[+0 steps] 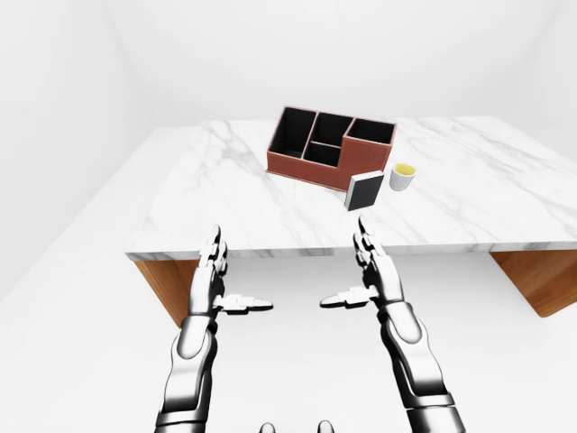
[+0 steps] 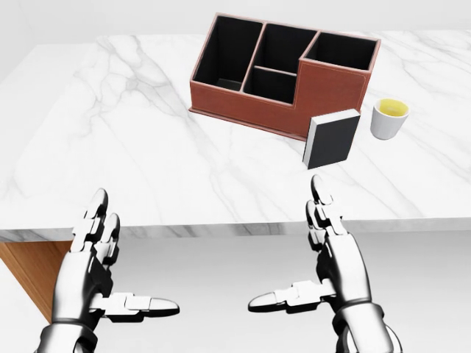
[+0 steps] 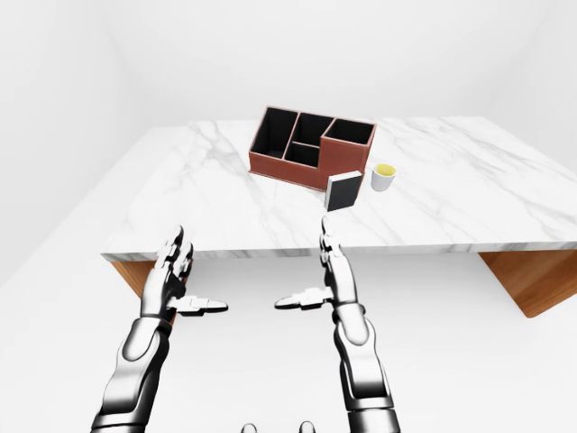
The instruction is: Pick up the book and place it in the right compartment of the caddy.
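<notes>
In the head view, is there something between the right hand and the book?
Nothing stands between them. In the head view only bare marble of the table and its edge separate the open right hand from the upright book.

The marble table (image 2: 110, 132) has a wide bare area at the left of the head view, where a hand can pass freely. At the upper right, the caddy (image 2: 283, 70), the book (image 2: 331, 140) standing against its tall wall, and the cup (image 2: 388, 118) just beside them crowd the way. Only a narrow gap separates the book from the cup.
</notes>
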{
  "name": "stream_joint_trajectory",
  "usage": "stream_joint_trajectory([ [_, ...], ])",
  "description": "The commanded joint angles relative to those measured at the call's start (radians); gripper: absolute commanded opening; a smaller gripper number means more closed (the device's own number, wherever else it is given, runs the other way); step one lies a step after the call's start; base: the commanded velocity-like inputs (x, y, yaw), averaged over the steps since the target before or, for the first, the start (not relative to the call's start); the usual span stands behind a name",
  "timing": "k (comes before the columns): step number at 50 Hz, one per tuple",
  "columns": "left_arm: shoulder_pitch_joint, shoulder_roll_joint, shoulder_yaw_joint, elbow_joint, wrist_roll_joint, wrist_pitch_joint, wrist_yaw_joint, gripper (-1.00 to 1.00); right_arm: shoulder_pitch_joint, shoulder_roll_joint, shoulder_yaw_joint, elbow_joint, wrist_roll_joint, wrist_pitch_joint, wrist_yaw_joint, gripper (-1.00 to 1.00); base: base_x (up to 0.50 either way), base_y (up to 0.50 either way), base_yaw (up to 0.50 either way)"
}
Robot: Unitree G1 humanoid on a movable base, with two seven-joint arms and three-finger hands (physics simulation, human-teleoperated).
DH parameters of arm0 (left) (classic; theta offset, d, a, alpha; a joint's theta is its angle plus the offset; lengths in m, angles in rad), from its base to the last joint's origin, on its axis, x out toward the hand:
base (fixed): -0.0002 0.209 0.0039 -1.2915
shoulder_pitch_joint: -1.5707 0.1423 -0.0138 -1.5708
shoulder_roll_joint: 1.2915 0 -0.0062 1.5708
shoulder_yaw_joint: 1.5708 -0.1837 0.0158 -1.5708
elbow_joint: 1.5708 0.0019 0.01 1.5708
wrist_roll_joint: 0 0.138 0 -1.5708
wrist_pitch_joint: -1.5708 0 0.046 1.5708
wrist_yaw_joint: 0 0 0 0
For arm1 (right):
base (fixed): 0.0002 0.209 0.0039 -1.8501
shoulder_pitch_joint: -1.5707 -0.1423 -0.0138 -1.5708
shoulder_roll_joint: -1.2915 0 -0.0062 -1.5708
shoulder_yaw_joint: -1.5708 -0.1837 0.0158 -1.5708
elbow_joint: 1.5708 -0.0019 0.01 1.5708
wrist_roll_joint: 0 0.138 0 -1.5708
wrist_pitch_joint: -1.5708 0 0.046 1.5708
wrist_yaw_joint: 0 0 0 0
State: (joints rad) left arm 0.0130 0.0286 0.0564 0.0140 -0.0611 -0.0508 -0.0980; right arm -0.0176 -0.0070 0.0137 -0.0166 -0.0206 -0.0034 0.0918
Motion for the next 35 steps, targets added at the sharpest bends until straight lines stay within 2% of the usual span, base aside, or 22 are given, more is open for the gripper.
stream_joint_trajectory([
  [1,0.001,-0.002,-0.001,-0.024,0.006,0.0,0.003,1.0,0.0,-0.013,-0.013,-0.064,0.009,0.043,0.031,1.0,0.0,0.0,0.0],
  [4,-0.001,-0.002,-0.001,-0.03,0.009,0.002,0.005,1.0,-0.009,-0.016,-0.027,-0.079,0.017,0.062,0.033,1.0,0.0,0.0,0.0],
  [7,-0.005,-0.001,0.003,-0.059,0.002,0.028,0.008,1.0,-0.015,-0.021,-0.041,-0.087,0.027,0.072,0.035,1.0,0.0,0.0,0.0],
  [9,-0.006,0.0,0.004,-0.071,0.0,0.036,0.01,1.0,-0.016,-0.022,-0.044,-0.09,0.029,0.075,0.036,1.0,0.0,0.0,0.0],
  [14,-0.004,-0.001,0.003,-0.08,0.002,0.033,0.009,1.0,-0.019,-0.022,-0.051,-0.1,0.038,0.085,0.032,1.0,0.0,0.0,0.0],
  [17,-0.001,-0.002,0.0,-0.078,0.007,0.024,0.007,1.0,-0.017,-0.021,-0.049,-0.103,0.035,0.074,0.03,1.0,0.0,0.0,0.0],
  [19,-0.001,-0.002,-0.001,-0.071,0.011,0.016,0.007,1.0,-0.011,-0.017,-0.049,-0.106,0.054,0.035,0.042,1.0,0.0,0.0,0.0],
  [20,-0.001,-0.002,-0.002,-0.072,0.012,0.015,0.007,1.0,-0.005,-0.017,-0.049,-0.119,0.068,0.03,0.051,1.0,0.0,0.0,0.0],
  [22,0.001,-0.002,-0.002,-0.071,0.015,0.007,0.006,1.0,-0.002,-0.02,-0.047,-0.13,0.047,0.043,0.034,1.0,0.0,0.0,0.0],
  [23,0.001,-0.002,-0.002,-0.066,0.017,0.0,0.006,1.0,0.009,-0.016,-0.047,-0.161,0.055,0.064,0.032,1.0,-0.18,0.0,-0.48],
  [25,0.001,-0.002,-0.002,-0.064,0.018,-0.003,0.006,1.0,0.013,-0.017,-0.043,-0.171,0.053,0.069,0.034,1.0,-0.17,0.0,-0.49],
  [26,0.0,-0.001,-0.002,-0.061,0.02,-0.005,0.006,1.0,0.014,-0.016,-0.04,-0.172,0.052,0.059,0.036,1.0,-0.18,0.01,-0.49],
  [27,0.0,-0.001,-0.002,-0.063,0.019,-0.001,0.006,1.0,0.001,-0.021,-0.034,-0.134,-0.001,0.007,0.013,1.0,-0.17,0.01,-0.5],
  [29,0.0,-0.002,-0.002,-0.067,0.018,0.002,0.005,1.0,-0.015,-0.015,-0.045,-0.101,-0.026,0.002,-0.027,1.0,-0.17,0.01,-0.5],
  [30,0.001,-0.002,-0.003,-0.069,0.017,0.004,0.005,1.0,-0.02,-0.019,-0.041,-0.095,-0.028,0.035,-0.02,1.0,-0.2,-0.41,0.0],
  [31,0.002,-0.002,-0.003,-0.071,0.017,0.004,0.004,1.0,-0.018,-0.02,-0.035,-0.089,-0.013,0.049,0.004,1.0,0.0,0.0,0.0],
  [34,0.002,-0.003,-0.002,-0.07,0.016,0.002,0.004,1.0,-0.009,-0.015,-0.018,-0.087,-0.038,0.008,-0.007,1.0,0.0,0.0,0.0],
  [35,-0.001,-0.002,0.0,-0.069,0.013,0.005,0.004,1.0,-0.01,-0.012,-0.013,-0.093,-0.056,0.013,-0.021,1.0,0.0,0.0,0.0],
])
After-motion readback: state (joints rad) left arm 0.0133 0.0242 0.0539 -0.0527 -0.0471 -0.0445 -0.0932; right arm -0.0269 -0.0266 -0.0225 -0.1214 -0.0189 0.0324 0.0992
